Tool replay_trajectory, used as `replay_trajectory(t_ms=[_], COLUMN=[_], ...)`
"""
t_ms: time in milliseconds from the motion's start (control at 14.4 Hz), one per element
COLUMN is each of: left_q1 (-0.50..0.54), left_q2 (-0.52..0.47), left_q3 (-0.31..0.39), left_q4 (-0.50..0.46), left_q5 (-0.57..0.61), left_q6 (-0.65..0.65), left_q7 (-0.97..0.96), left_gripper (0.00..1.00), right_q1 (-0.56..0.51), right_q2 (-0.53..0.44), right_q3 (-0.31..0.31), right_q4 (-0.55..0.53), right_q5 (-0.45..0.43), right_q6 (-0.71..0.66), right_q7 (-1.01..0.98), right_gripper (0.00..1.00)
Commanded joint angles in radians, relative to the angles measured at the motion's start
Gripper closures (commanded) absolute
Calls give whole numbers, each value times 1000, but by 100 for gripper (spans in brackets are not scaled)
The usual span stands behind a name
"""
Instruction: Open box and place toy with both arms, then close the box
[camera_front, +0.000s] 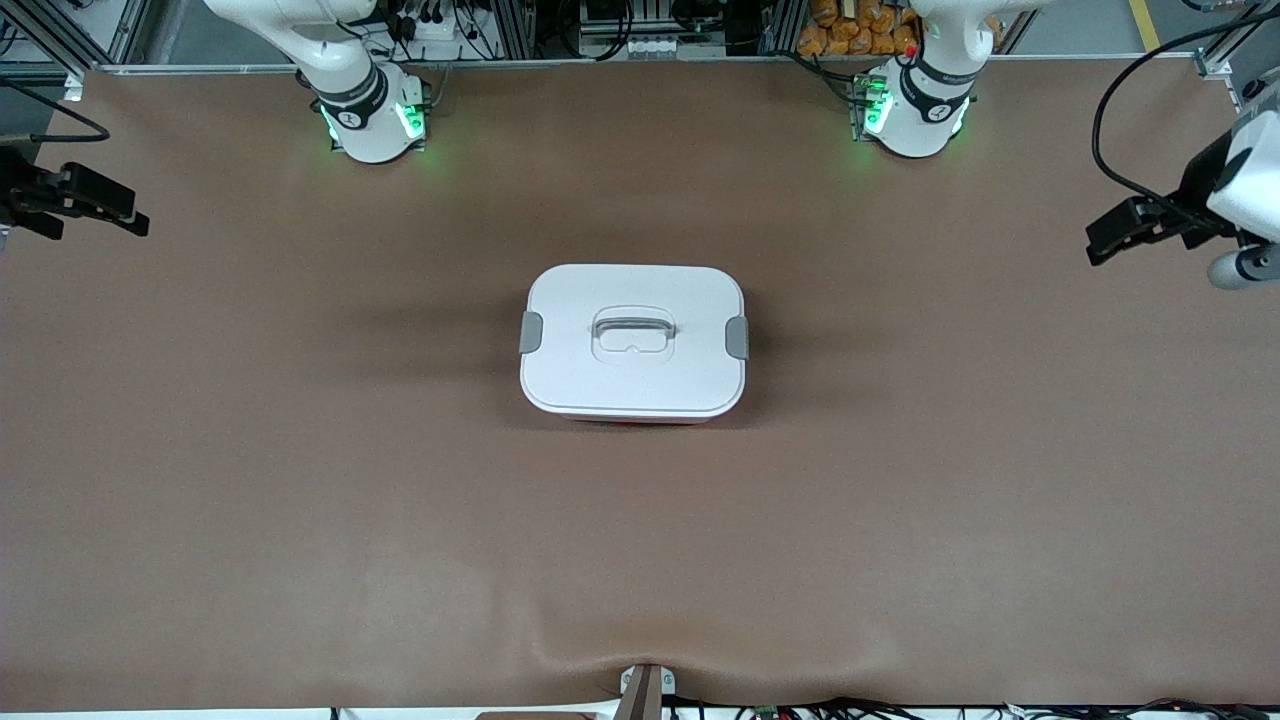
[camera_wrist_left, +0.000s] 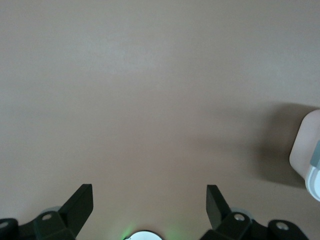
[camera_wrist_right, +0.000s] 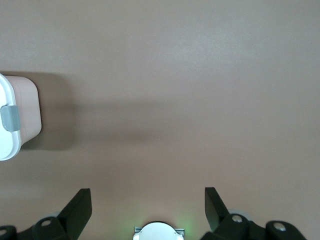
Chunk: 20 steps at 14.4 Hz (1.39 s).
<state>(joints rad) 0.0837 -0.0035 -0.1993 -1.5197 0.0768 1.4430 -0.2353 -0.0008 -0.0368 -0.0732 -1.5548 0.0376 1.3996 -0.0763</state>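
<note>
the box sits lid on, both grey clips down, at the middle of the brown table. the left gripper hangs over the table's edge at the left arm's end, fingers spread and empty. the right gripper hangs over the edge at the right arm's end, likewise spread and empty. the left arm moves; the right arm waits.

light: even, bright overhead | shadows: soft, flanking box | focus: wrist views slightly soft
</note>
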Motion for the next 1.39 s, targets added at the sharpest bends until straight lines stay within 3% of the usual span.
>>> replay_trajectory(t_ms=[0,279,1324], left_q1=[-103,-179,-163], left_q2=[-113,-165,-118], left_q3=[102,162,161], left_q4=[-123,-160,-112], left_q5=[-17,-17,-17], left_q6=[7,7,4], left_q7=[21,22,22], left_gripper=[0,0,0], right_q1=[-7,-8,-8], right_q2=[8,8,8], right_q3=[10,10,10], right_q4=[16,16,16], right_q5=[-15,-15,-15], right_q6=[-13,-13,-14], right_q7=[13,13,13], right_gripper=[0,0,0])
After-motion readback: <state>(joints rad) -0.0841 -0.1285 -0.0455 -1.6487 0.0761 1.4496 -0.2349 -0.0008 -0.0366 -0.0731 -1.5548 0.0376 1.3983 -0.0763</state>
